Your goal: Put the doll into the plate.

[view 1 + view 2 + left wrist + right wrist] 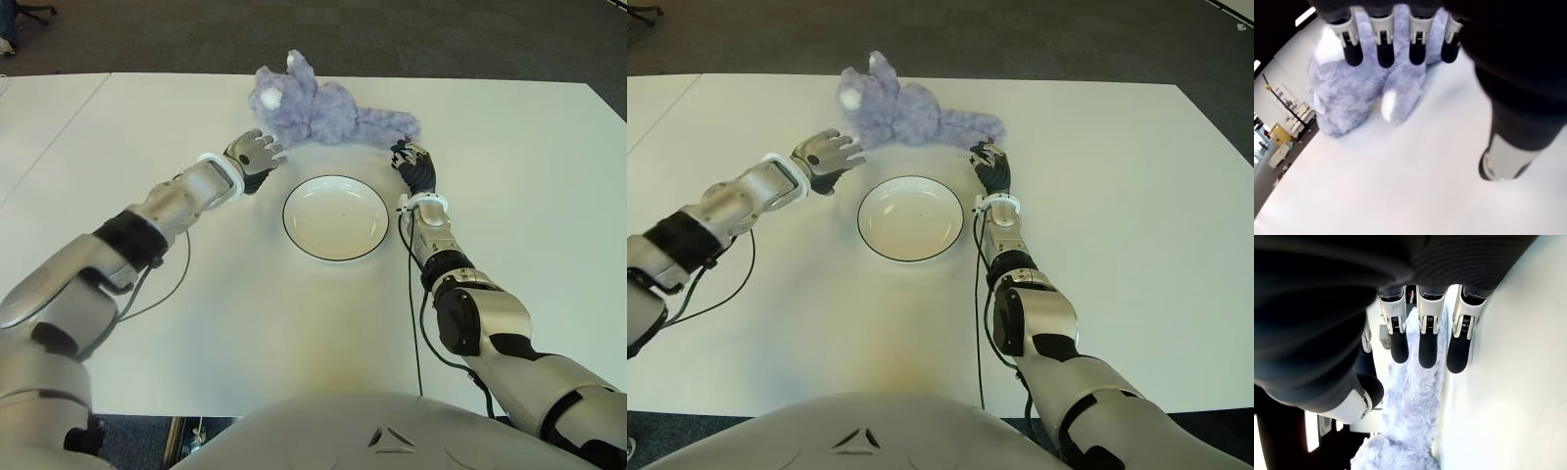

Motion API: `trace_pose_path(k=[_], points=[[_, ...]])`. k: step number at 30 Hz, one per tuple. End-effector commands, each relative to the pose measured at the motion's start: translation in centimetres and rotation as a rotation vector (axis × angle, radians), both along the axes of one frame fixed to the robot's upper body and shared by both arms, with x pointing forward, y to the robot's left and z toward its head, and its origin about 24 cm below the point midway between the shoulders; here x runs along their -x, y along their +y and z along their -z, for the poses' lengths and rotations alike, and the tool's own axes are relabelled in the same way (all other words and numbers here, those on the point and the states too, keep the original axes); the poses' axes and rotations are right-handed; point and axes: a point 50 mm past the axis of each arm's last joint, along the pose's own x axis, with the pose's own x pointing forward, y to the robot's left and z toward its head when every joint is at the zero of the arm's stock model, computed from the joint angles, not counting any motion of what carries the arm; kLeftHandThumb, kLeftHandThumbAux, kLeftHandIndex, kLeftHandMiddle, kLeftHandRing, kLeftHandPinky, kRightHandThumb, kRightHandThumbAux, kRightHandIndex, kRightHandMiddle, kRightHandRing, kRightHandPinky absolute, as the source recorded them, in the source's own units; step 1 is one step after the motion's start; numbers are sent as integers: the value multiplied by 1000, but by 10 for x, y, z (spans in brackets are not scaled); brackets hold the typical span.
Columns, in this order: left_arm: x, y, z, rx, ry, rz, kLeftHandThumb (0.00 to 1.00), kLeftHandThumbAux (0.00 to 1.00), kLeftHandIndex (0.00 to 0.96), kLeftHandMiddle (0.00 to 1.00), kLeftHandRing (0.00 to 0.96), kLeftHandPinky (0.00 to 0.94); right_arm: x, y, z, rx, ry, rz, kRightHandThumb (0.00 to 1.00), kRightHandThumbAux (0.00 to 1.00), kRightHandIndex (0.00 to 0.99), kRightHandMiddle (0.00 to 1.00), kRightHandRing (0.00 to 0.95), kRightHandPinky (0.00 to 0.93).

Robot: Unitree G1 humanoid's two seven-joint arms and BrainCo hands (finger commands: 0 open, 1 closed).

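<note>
Purple fuzzy doll (318,108) is lying on the white surface (509,176) just behind the empty plate (336,217). Left hand (257,157) and right hand (413,164) are reaching with fingers spread, holding nothing. Next, both should squeeze and lift it.

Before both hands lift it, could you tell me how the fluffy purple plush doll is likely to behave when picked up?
The fluffy purple plush doll lies sprawled on the white table, so it will probably sag between the left hand and right hand. Its soft pile suggests it is light, squashes under the fingers and is unlikely to break.
</note>
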Motion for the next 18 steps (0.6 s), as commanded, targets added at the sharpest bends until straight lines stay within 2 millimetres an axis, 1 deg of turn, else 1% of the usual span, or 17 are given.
trace_pose_path(k=[1,6,9,11,13,18], points=[[47,7,-16,25,123,30,281,642,16,88,101,0,82,-9,98,29,377,102,681,740,396,162,165,205],[64,2,-35,60,165,69,322,603,27,105,117,0,81,-9,97,51,380,103,682,739,396,159,163,193],[69,1,-41,75,191,82,334,593,28,108,118,0,81,-9,97,61,382,101,682,739,396,156,158,184],[73,2,-44,96,215,101,366,570,29,83,85,0,81,-9,97,66,384,97,683,739,396,155,158,198],[78,4,-52,112,235,123,377,560,31,67,68,0,80,-9,97,68,384,95,683,739,396,159,163,203],[86,10,-68,140,260,161,386,553,41,60,61,23,80,-9,97,68,380,98,683,739,396,165,169,206]])
